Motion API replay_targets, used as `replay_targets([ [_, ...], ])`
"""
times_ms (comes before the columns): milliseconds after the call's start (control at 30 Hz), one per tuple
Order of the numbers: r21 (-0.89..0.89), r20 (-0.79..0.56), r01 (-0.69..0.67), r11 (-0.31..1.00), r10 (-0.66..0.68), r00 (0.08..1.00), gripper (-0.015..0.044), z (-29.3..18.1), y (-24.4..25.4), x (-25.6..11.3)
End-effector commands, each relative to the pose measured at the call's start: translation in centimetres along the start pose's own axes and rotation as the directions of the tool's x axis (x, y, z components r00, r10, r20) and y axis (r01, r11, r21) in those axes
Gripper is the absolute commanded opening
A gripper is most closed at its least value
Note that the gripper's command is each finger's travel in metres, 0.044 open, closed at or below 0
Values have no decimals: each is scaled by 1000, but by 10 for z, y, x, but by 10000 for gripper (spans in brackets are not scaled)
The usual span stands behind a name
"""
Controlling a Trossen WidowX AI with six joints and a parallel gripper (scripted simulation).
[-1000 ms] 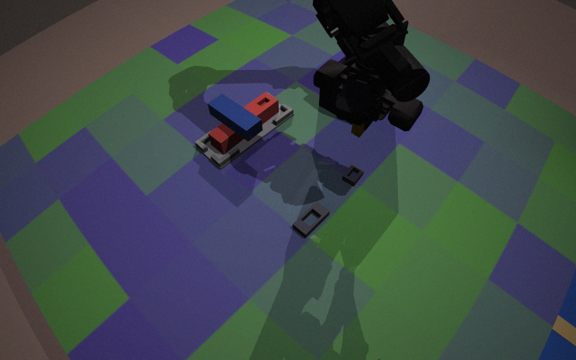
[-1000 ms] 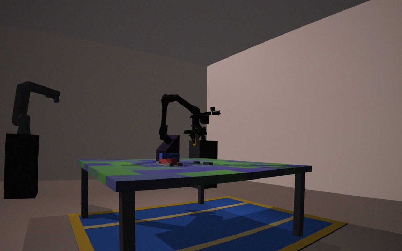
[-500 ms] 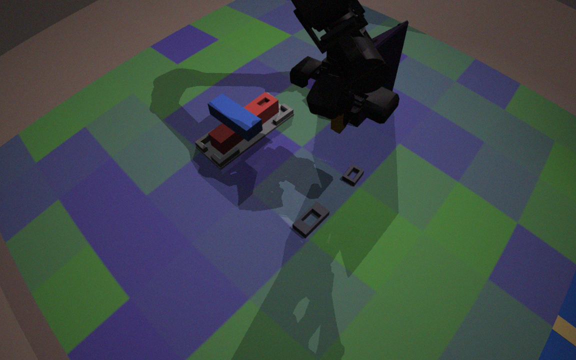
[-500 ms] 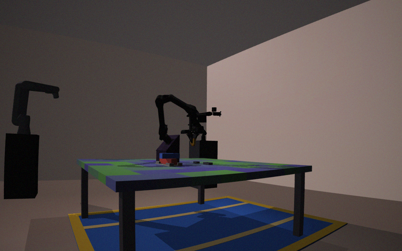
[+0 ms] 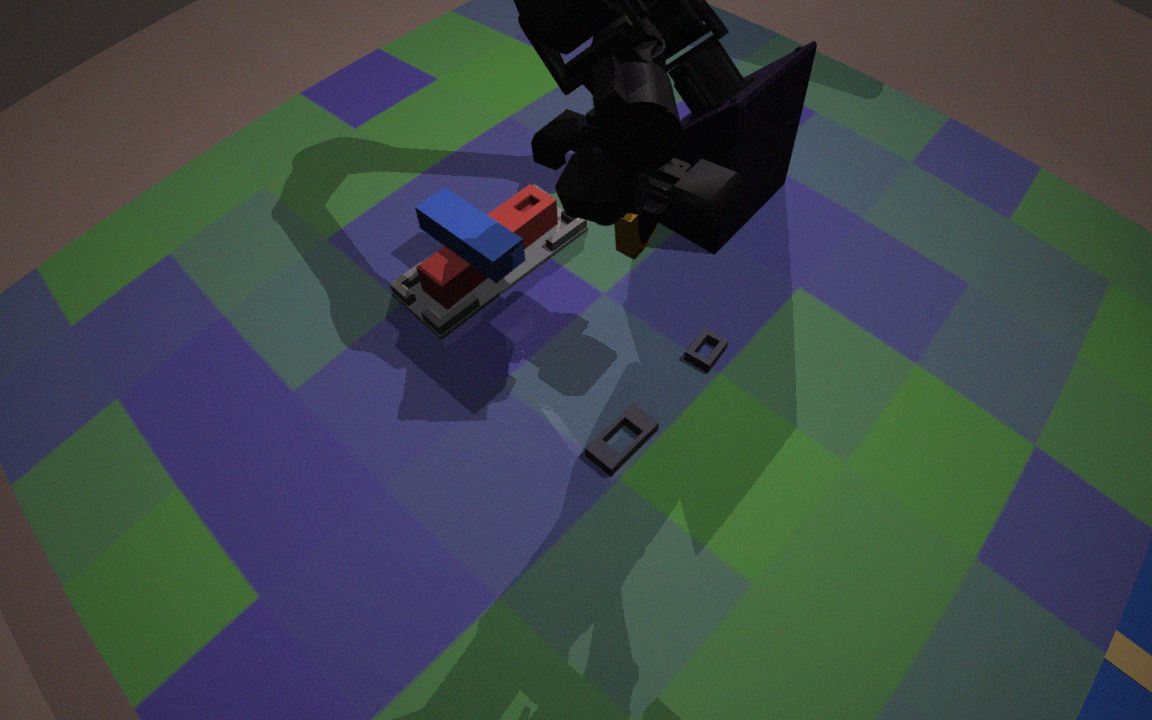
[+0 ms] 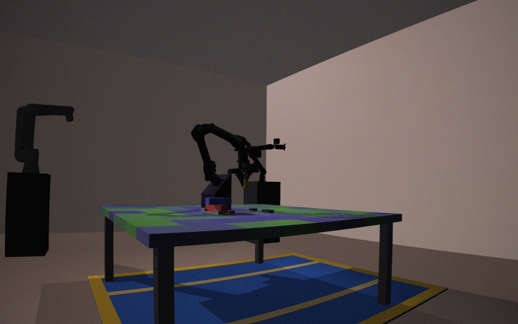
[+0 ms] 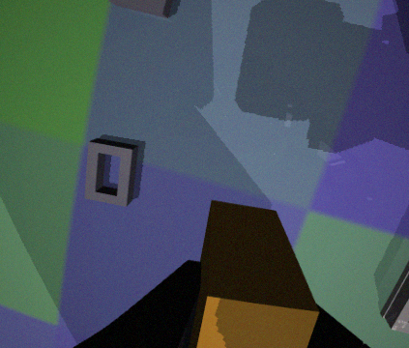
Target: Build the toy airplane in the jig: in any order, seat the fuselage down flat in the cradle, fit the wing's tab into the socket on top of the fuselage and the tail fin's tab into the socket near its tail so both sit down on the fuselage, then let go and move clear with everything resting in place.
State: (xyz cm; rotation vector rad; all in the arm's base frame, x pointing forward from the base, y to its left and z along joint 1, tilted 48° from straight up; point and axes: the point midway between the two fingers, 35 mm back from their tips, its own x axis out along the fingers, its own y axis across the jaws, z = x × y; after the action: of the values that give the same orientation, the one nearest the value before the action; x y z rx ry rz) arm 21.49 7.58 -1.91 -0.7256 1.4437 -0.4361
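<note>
The red fuselage (image 5: pixel 508 215) (image 6: pixel 217 208) lies in the grey cradle (image 5: pixel 445 325) (image 6: pixel 232 212) (image 7: pixel 407 309). The blue wing (image 5: pixel 464 223) (image 6: pixel 218 200) lies crosswise on top of the fuselage and looks level; its tab and the socket under it are hidden. The rectangular socket near the tail shows open. My gripper (image 5: pixel 632 227) (image 6: pixel 244 182) (image 7: pixel 230 281) is shut on the orange tail fin (image 5: pixel 628 240) (image 6: pixel 244 185) (image 7: pixel 254 256) and holds it in the air, on the tail side of the cradle and apart from it. The fin's tab cannot be made out.
A small grey frame holder (image 5: pixel 696 361) (image 7: pixel 127 174) and a larger one (image 5: pixel 602 454) (image 6: pixel 267 211) (image 7: pixel 141 4) lie on the patchwork table (image 5: pixel 294 501) (image 6: pixel 196 227). A dark purple slanted block (image 5: pixel 755 147) (image 6: pixel 216 192) stands behind the cradle. Other arms stand on dark pedestals beyond the table.
</note>
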Motion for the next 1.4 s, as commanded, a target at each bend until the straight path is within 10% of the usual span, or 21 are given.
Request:
replay_targets([
  [0, 4, 15, -9, 1000, 9, 1000, 0, 3, -16, -1],
  [1367, 62, 24, 33, 998, -35, 999, 0, -21, -144, 21],
])
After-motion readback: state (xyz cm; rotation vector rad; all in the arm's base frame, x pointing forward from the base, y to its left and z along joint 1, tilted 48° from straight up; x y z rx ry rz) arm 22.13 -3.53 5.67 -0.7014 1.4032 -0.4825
